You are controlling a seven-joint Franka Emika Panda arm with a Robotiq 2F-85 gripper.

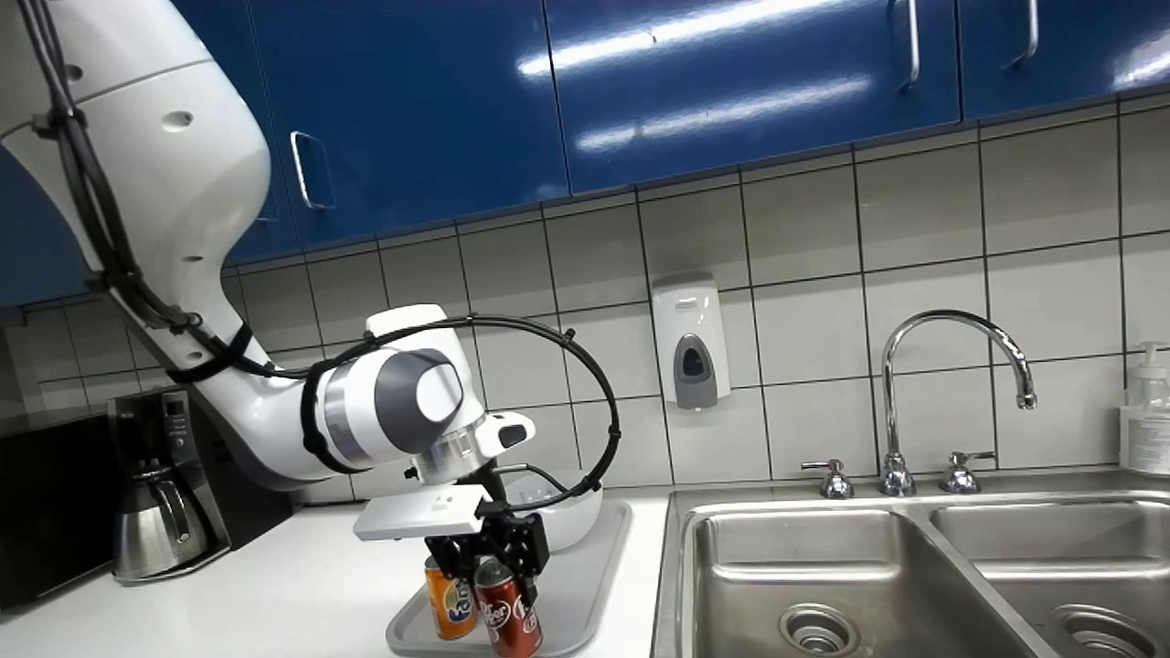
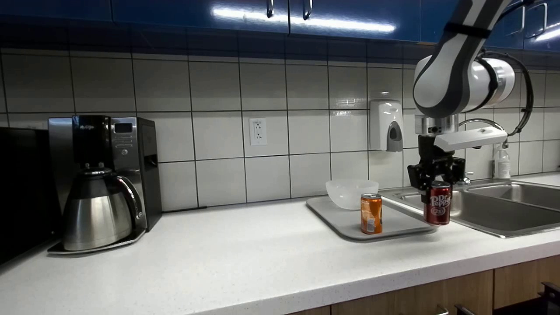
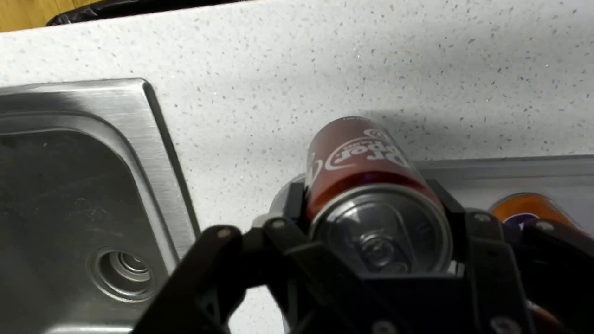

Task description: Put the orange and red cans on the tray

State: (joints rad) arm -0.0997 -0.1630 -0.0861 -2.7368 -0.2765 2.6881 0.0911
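Glossy blue flat-fronted wall cabinets (image 1: 420, 119): above the black two-fingered claw (image 3: 371, 200) in both exterior views. Off-white tiled wall (image 2: 262, 87): behind claw. White speckled countertop (image 2: 245, 258): below claw, running off to its left. White-and-grey jointed robot arm (image 2: 446, 83): over claw. Shiny steel double-basin sink (image 1: 795, 544): right of claw in both exterior views. Black-and-silver boxy coffee maker (image 2: 92, 140): well apart, left of claw, rounded steel carafe (image 2: 96, 223) in it. Pale grey flat rectangular tray (image 2: 404, 218) with low rim: below claw, mostly to its left in an exterior view. White wall dispenser (image 2: 380, 113) with grey nozzle: behind claw, higher up. Frosted round bowl (image 2: 348, 194): on tray, behind claw. Claw itself: pointing down, fingers (image 3: 293, 202) against both sides of the red cylindrical drink can (image 2: 437, 203) with silver top, parted just the can's width, has hold of it. Red can: between the fingers, roughly upright in an exterior view, overlapping the tray's corner there; whether its base touches the tray, cannot tell. Orange cylindrical drink can (image 2: 371, 214) with silver top: upright on tray, left of claw in both exterior views, near the red can, apart from it in an exterior view.
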